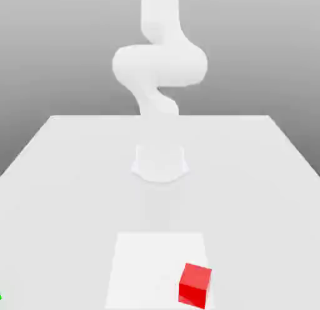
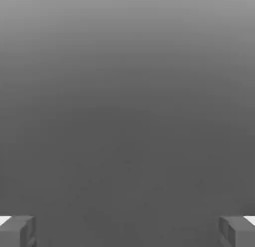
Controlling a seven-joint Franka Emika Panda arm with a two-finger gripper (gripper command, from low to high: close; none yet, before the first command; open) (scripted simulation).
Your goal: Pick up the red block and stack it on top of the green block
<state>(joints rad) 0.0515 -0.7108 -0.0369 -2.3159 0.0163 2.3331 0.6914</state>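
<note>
The white arm [image 1: 159,65] rose from its round base [image 1: 160,163] at the middle of the pale bench [image 1: 56,177]; it curved up in a thick bend and passed out of the exterior view at the top; a grey backdrop stood behind it. In front of the base, a lighter square patch [image 1: 150,259] lay on the bench surface, reaching to the near edge of that view.

The red block [image 1: 195,285] sat on this patch near its corner toward the exterior view's right, turned slightly so that one vertical edge faced the camera; nothing touched it. The green block [image 1: 1,297] showed as a tiny sliver at the very edge of the exterior view's left, low in the picture, well apart from the red block; its shape could not be made out.

In the hand view, the hand [image 2: 127,232] was spread wide; its two grey fingertips [image 2: 17,231] stood far apart at opposite sides of the picture, with plain grey between them; it held nothing, and neither block lay between its fingers.
</note>
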